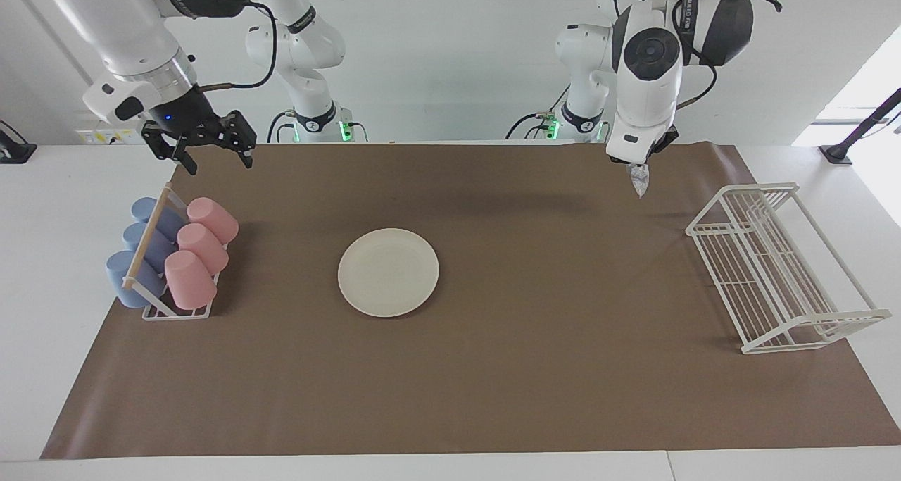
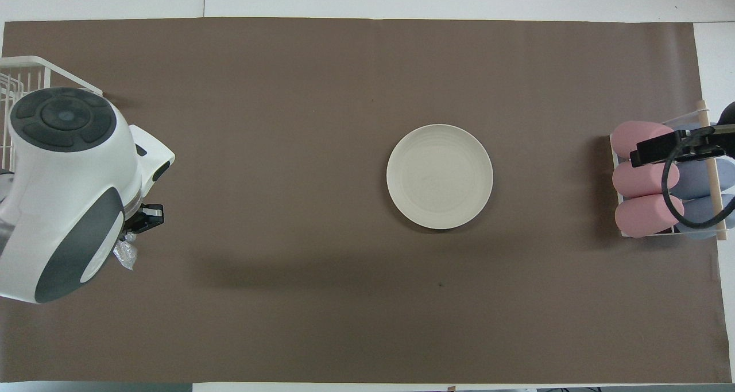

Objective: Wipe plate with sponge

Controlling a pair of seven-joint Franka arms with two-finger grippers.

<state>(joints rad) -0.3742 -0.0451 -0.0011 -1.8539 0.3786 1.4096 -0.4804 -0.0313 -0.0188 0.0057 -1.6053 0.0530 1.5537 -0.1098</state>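
Note:
The cream-white plate [image 1: 388,272] lies flat on the brown mat in the middle of the table; it also shows in the overhead view [image 2: 439,176]. My left gripper [image 1: 637,165] points down, up in the air over the mat beside the white wire rack, and is shut on the silvery sponge [image 1: 639,182], which hangs below it. In the overhead view the left arm hides most of the gripper [image 2: 138,226], and only a corner of the sponge [image 2: 125,255] shows. My right gripper [image 1: 209,158] is open and empty in the air over the cup rack; it also shows in the overhead view [image 2: 652,151].
A rack of pink and blue cups [image 1: 172,255] stands at the right arm's end of the mat, also in the overhead view [image 2: 649,200]. A white wire rack [image 1: 781,270] stands at the left arm's end, partly covered in the overhead view [image 2: 34,76].

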